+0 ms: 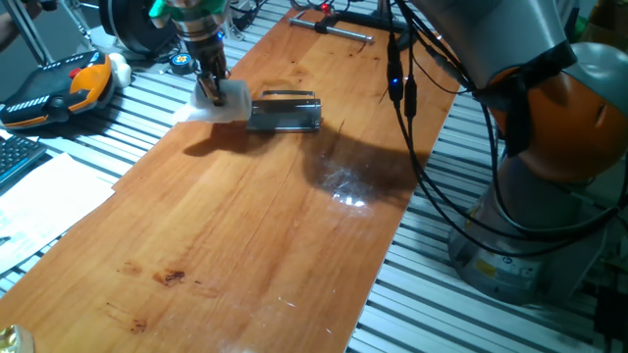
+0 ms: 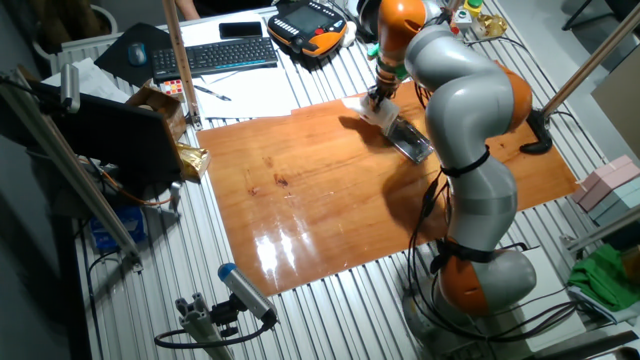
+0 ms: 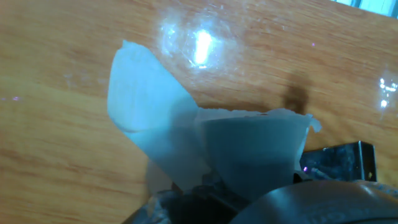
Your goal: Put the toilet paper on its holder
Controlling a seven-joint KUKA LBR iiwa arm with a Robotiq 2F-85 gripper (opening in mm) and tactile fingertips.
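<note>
Beside the holder (image 1: 286, 111), close to its near end, the toilet paper (image 1: 224, 101) sat pinched in the gripper (image 1: 211, 90), presumably kept low so its core could meet the bar; the loose sheet trailed away from it.

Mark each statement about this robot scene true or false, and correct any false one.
1. The gripper is down at the toilet paper. True.
2. The holder stands on the metal slats. False: it lies on the wooden board.
3. The toilet paper is right beside the holder. True.
4. A loose sheet trails from the roll. True.
5. The roll lies at the board's middle. False: it is near one end.
</note>
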